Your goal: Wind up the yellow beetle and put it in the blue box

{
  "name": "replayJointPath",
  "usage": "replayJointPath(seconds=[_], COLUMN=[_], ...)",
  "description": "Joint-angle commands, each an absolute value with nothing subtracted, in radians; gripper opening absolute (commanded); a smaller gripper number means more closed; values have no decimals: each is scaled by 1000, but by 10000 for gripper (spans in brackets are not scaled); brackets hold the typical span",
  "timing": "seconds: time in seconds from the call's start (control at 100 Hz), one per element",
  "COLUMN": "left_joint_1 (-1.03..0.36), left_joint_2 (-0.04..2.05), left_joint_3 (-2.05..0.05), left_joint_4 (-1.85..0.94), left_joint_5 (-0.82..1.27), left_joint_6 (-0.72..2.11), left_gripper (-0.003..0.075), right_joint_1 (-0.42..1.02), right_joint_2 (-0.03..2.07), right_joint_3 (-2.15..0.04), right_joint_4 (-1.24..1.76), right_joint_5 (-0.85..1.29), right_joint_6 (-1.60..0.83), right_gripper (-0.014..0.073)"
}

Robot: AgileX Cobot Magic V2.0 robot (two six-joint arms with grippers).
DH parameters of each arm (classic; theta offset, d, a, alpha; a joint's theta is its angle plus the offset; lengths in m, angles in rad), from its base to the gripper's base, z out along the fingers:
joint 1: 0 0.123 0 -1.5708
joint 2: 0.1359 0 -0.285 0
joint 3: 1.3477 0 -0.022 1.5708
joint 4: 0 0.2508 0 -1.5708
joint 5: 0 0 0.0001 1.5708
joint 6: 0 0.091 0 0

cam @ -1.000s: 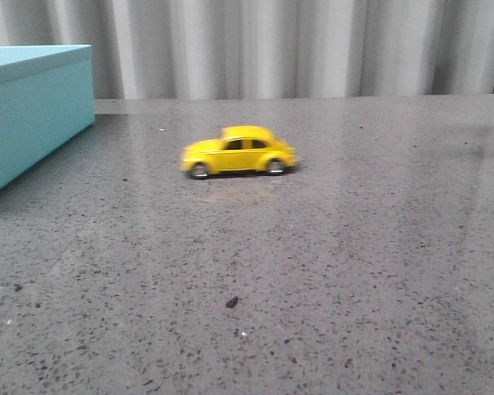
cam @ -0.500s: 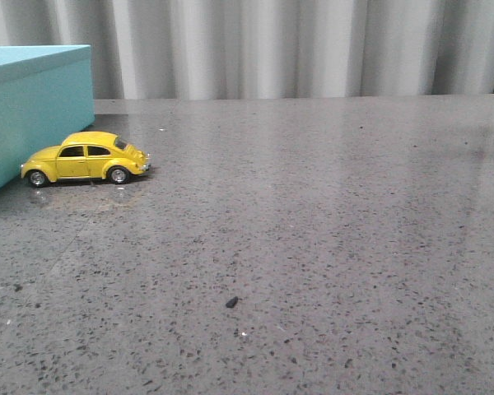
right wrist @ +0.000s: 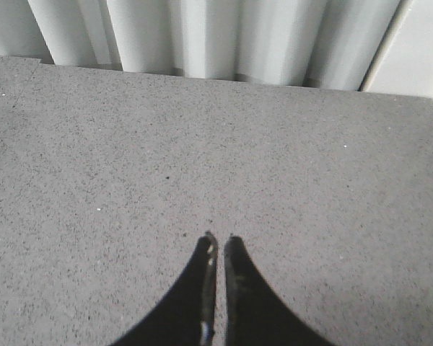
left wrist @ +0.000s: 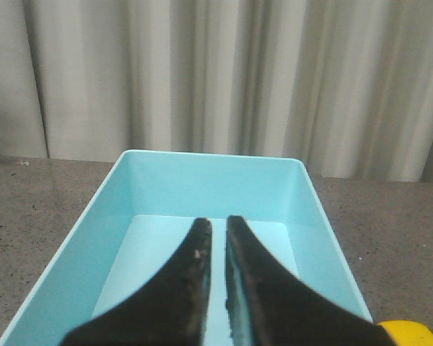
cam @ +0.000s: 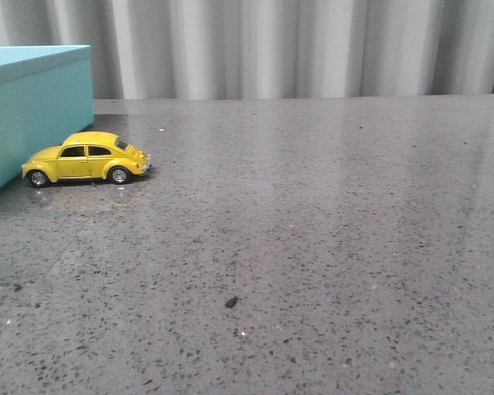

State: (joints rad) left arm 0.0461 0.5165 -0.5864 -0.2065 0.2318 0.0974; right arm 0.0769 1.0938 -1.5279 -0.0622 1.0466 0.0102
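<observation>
The yellow beetle [cam: 87,158] stands on its wheels on the grey table, its left end against the side of the blue box [cam: 33,107] at the far left. In the left wrist view the box [left wrist: 310,209] is open and empty, and a yellow sliver of the beetle [left wrist: 411,333] shows beside its corner. My left gripper [left wrist: 217,220] hangs above the box's inside, jaws nearly together, holding nothing. My right gripper [right wrist: 219,237] is over bare table, jaws nearly together, empty. Neither gripper shows in the front view.
The grey speckled table [cam: 313,230] stretches to a pleated grey curtain [cam: 272,45] at the back. A small dark speck [cam: 230,302] lies near the front middle of the table.
The beetle has rolled left from the table's middle to the box's side, then stopped; it rests in the same spot as half a second ago.
</observation>
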Motion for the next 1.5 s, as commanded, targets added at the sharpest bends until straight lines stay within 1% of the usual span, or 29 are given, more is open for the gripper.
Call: replayJointPath(seconds=[0.0,0.01,0.03,0.04,0.08,0.11,0.15,0.2,0.39,0.64,0.85,0.97,1.16,1.49], left_joint_1=[42,40,33,31,19,10,-3,-21,-110,-241,-333,-365,-387,-387], left_joint_2=[576,579,590,594,617,634,661,695,827,994,1107,1161,1266,1366], left_joint_3=[-659,-663,-671,-674,-694,-708,-731,-758,-877,-1045,-1160,-1213,-1281,-1281], left_joint_4=[-215,-215,-215,-215,-215,-215,-215,-215,-215,-215,-215,-215,-212,-228], left_joint_5=[175,175,175,173,171,171,173,181,232,338,536,642,905,887], left_joint_6=[144,155,168,173,184,185,185,189,313,527,774,843,884,886], left_gripper=[176,209,242,275,369,421,476,506,501,501,501,501,501,491], right_joint_1=[79,79,79,79,79,79,79,79,79,79,79,79,79,79], right_joint_2=[1018,1013,1004,995,972,949,926,896,799,734,726,726,726,726], right_joint_3=[-1493,-1488,-1478,-1467,-1442,-1418,-1396,-1366,-1291,-1274,-1274,-1274,-1274,-1274], right_joint_4=[-67,-67,-67,-67,-67,-67,-67,-67,-65,-60,-20,-17,-17,-17], right_joint_5=[976,976,976,976,972,970,968,966,966,972,977,977,977,977], right_joint_6=[8,8,8,8,8,8,8,8,8,8,8,8,8,8], right_gripper=[-41,-41,-41,-41,-41,-41,-41,-41,-41,-41,-42,-41,-41,-41])
